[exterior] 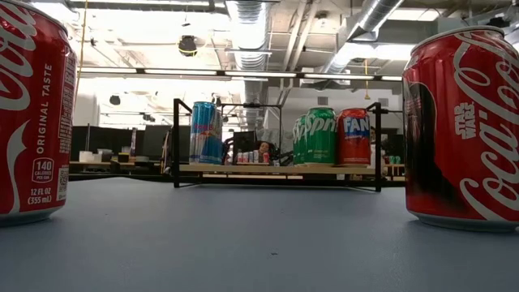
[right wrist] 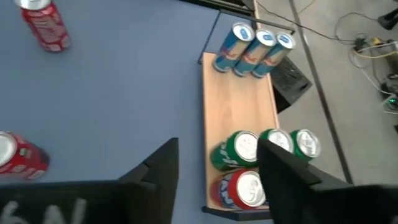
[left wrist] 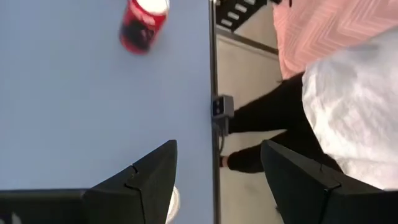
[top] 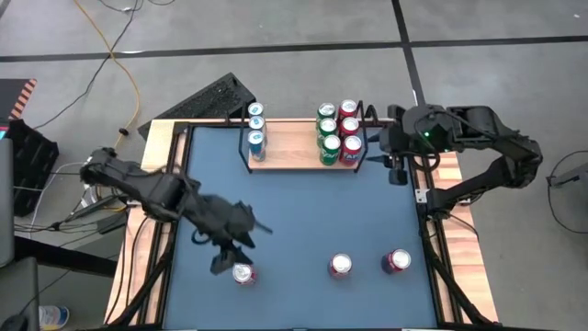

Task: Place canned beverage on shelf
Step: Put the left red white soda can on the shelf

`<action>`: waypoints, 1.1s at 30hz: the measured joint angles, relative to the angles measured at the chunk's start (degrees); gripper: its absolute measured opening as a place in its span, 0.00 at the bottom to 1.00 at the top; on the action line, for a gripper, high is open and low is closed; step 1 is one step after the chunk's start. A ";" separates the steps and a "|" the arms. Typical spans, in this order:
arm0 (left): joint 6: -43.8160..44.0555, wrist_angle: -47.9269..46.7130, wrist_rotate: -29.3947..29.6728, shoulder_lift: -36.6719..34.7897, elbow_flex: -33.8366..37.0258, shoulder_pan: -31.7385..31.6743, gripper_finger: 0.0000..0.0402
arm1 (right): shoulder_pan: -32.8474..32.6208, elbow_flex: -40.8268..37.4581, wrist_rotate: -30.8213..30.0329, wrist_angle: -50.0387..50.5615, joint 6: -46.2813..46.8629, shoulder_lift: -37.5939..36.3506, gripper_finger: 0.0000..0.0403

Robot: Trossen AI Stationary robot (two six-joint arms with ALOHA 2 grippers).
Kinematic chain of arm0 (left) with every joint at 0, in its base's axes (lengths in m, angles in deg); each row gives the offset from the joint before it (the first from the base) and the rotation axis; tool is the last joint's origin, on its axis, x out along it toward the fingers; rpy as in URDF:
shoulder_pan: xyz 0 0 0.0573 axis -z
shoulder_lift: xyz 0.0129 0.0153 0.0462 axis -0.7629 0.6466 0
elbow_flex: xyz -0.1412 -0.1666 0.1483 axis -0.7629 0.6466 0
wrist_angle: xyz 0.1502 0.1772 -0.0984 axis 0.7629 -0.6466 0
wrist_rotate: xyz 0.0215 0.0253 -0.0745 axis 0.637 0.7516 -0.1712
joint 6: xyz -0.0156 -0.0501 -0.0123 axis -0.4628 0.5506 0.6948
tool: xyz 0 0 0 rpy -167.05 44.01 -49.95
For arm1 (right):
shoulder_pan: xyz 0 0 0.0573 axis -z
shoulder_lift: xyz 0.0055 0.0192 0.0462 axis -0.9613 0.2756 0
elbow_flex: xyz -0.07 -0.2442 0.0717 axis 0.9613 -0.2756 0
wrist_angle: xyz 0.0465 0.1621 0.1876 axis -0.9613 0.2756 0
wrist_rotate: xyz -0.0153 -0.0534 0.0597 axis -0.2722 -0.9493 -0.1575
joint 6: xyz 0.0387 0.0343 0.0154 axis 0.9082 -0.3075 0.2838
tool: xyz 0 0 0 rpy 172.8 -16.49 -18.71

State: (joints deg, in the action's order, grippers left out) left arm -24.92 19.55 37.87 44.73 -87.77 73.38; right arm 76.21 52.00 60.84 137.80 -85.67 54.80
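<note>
The shelf (top: pixel 299 154), a light-wood board with black wire ends, stands at the table's far side. On it are slim blue cans (top: pixel 256 129) at its left end and green and red cans (top: pixel 338 133) at its right end. Three red cola cans stand near the table's near edge (top: pixel 243 274) (top: pixel 341 267) (top: pixel 397 261). My left gripper (top: pixel 228 263) hangs open well above the leftmost can, whose top (left wrist: pixel 175 205) shows beside one finger. My right gripper (top: pixel 397 175) hovers open and empty off the shelf's right end (right wrist: pixel 239 112).
A person in a white top and dark trousers (left wrist: pixel 323 68) stands close beyond the table's near edge (left wrist: pixel 212 93). The blue table top (top: pixel 303 211) lies bare between the shelf and the cola cans. The low view shows two cola cans close up (exterior: pixel 32 113) (exterior: pixel 466 130).
</note>
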 joint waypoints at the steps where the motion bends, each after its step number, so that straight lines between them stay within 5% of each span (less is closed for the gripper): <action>1: 1.49 0.33 0.82 0.77 0.00 1.09 0.55 | 0.01 -0.08 -0.38 -0.04 -0.09 0.13 0.53; 7: 13.98 7.16 3.75 4.25 0.02 4.29 0.55 | 0.19 -0.20 -1.37 0.77 -3.34 2.07 0.64; 13: 11.11 14.02 7.80 5.73 -0.09 4.57 0.55 | 0.08 -0.18 -1.20 1.94 -8.62 3.91 0.65; 22: 18.85 -2.76 -1.53 11.92 -3.57 10.80 0.55 | 1.45 -0.18 -0.06 5.15 -11.58 6.67 0.65; 29: 24.28 -18.43 5.04 16.82 -6.63 12.48 0.55 | 3.42 -0.14 2.30 4.47 -12.01 8.20 0.65; 33: 24.89 -17.38 12.47 16.83 -6.42 12.33 0.55 | 4.78 -0.17 3.66 4.47 -12.19 8.78 0.65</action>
State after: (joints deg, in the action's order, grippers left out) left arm -0.03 2.17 50.34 61.56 -94.19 85.70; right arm 80.98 51.82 64.50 142.27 -97.86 63.58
